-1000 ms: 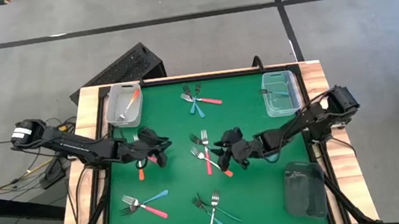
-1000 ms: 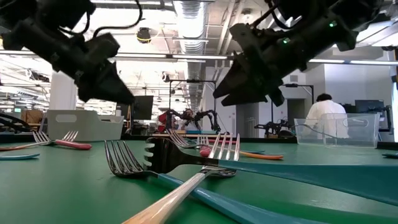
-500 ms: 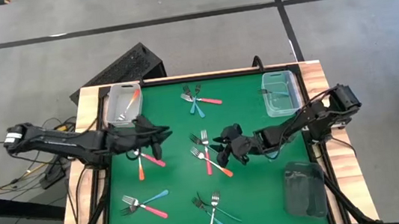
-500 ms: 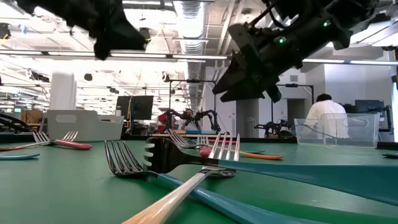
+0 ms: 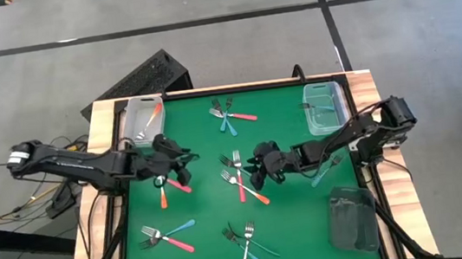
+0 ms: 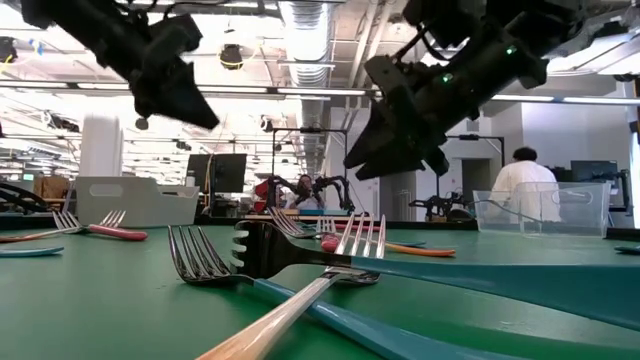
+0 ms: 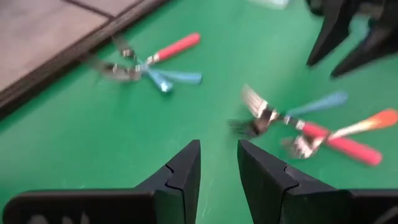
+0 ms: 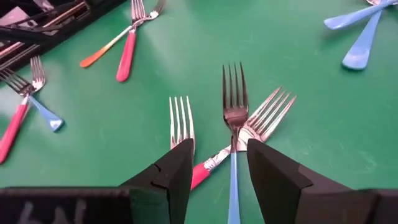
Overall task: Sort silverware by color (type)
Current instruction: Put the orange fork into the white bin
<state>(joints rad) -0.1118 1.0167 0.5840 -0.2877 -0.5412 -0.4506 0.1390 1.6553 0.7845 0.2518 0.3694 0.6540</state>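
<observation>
Bench (image 5: 312,225): green mat scattered with small colour-handled forks in little clusters.
Right claw (image 8: 216,163): fingers parted, empty, low over the centre cluster.
Blue-handled fork (image 8: 234,134): lies between the right claw's fingers, tines pointing away, crossing a pink-handled fork (image 8: 256,127).
Left claw (image 7: 217,165): fingers slightly apart, empty, above the bench's left side.
Orange and pink forks (image 5: 170,187): just beside the left claw.

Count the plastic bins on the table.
3. In the high view: the left clear bin at the table's top-left corner, the right clear bin at its top-right corner, and the dark bin at its bottom-right corner. None seems hidden.
</observation>
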